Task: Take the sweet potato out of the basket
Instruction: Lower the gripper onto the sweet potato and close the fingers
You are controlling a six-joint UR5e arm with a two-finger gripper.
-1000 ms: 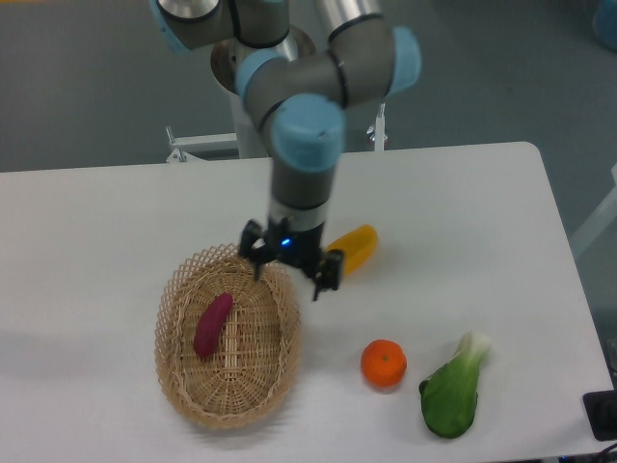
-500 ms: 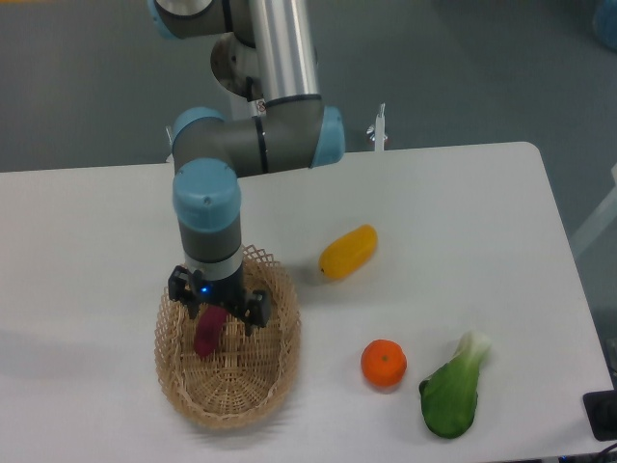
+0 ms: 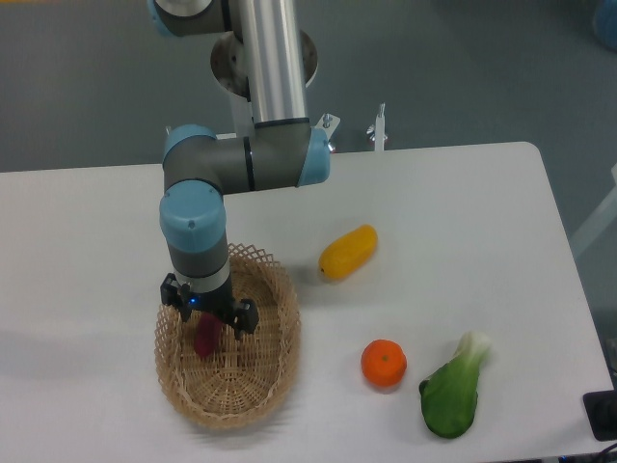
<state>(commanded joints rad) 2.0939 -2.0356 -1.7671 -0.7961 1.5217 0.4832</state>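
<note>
While your gripper [image 3: 208, 316] is hanging inside the basket [image 3: 260, 384], its two fingers are standing spread apart, one at either side of the sweet potato [image 3: 205, 338], whose upper end is lying hidden under the gripper body. Whether the fingertips are touching the tuber, you cannot tell from this view. You are seeing the sweet potato lying on the basket floor, in its left half, with only the lower magenta end showing. Your arm [image 3: 198, 227] is reaching straight down over the basket. On the white table [image 3: 463, 222], the yellow fruit [image 3: 348, 252] is lying to the basket's upper right, well apart, while the orange [image 3: 384, 363] and the green vegetable [image 3: 451, 388] are sitting to its right.
</note>
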